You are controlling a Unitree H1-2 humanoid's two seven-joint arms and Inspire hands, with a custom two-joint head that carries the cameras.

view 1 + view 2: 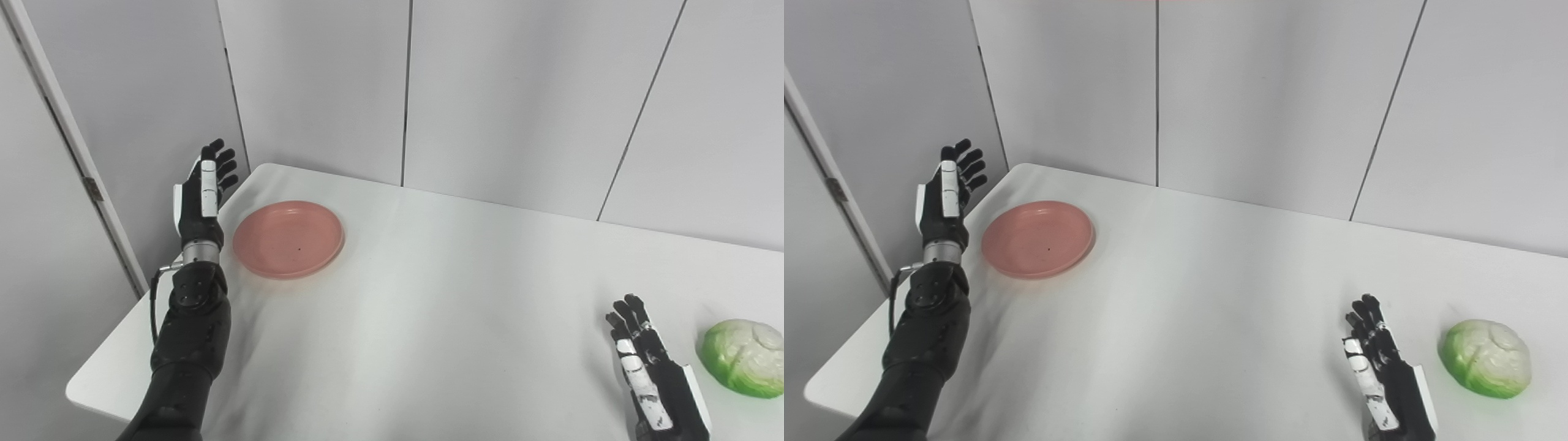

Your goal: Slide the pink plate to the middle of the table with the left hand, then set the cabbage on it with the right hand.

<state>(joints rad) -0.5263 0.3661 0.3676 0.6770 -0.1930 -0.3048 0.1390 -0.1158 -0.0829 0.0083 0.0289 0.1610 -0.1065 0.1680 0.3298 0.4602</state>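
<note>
Left eye view and right eye view are both being filled by a white, smooth-topped table [441,306], which is being backed by pale grey wall panels [502,92]. A round, shallow pink plate [288,239] is being shown lying flat near the table's far left corner, well away from the middle of the tabletop, and nothing is being carried on it. A rounded green-and-white cabbage [1486,358] is being shown resting on the table at the near right side, well apart from the plate.

The left hand [202,193], black with white panels, is being held raised just beside the plate's left rim, at the table's left edge, with its fingers [222,160] being extended upward and spread; nothing is being grasped by it, and no contact with the plate is being made. Its dark forearm is being brought in from the bottom left of the picture.

The right hand [1381,367] is being held low over the table near the bottom right, just to the left of the cabbage, with a gap of bare tabletop being left between them. Its fingers are being kept stretched forward and apart, so it too is being shown released and holding nothing.
</note>
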